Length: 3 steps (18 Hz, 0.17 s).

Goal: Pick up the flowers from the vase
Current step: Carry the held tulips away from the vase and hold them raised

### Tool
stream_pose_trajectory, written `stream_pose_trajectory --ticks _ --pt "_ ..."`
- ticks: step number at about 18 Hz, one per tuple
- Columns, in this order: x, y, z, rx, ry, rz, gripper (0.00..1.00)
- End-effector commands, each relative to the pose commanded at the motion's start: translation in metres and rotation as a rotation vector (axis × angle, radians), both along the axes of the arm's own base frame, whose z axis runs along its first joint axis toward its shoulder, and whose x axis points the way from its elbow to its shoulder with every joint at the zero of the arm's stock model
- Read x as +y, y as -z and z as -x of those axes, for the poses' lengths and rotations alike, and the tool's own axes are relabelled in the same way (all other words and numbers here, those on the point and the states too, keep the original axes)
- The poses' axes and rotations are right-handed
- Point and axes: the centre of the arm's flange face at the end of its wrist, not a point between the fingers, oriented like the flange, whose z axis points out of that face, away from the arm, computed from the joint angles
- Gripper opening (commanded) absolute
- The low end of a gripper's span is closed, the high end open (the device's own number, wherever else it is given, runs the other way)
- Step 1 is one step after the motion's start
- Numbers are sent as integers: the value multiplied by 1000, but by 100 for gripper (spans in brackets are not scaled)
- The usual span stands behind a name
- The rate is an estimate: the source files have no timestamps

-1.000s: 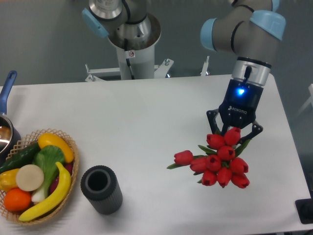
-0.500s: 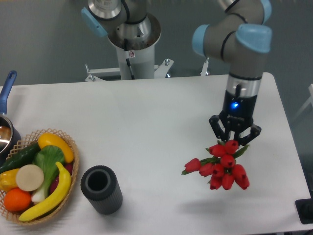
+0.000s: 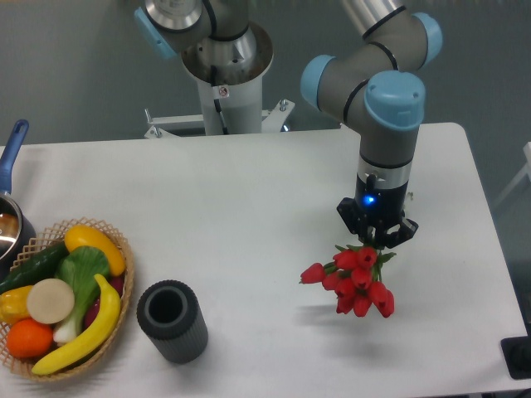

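Hanging under the black two-finger gripper is the bunch of small red tulip buds with green stems and leaves, lifted off the white table on the right side, with a soft shadow showing on the tabletop below it. The buds look glossy and plasticky, packed tight in a clump, and one bud sticks out to the left on its own stem. The gripper's fingers are pinched in on the stems at the top of the bunch, though the stems are mostly buried behind the buds and the finger tips, so the exact contact is hard to see. A blue light glows on the gripper body, and the grey arm with light blue joint caps rises above it and runs out of the top of the picture. Well apart, at lower left, stands the short dark grey ribbed cylinder vase, upright, its round mouth showing dark inside. Just beside it on the left is a woven wicker basket holding smooth fake produce: a yellow banana, an orange, a green cucumber and others, cut off by the left edge. A pot with a blue handle is also mostly cut off there.
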Motion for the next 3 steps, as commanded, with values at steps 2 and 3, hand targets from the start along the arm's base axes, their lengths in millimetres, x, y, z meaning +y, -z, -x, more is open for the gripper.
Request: stream_pose_trajectory --ticks 2,3 --pt "-1 2 -1 1 -2 35 7" --pt "3 3 -5 7 6 49 7"
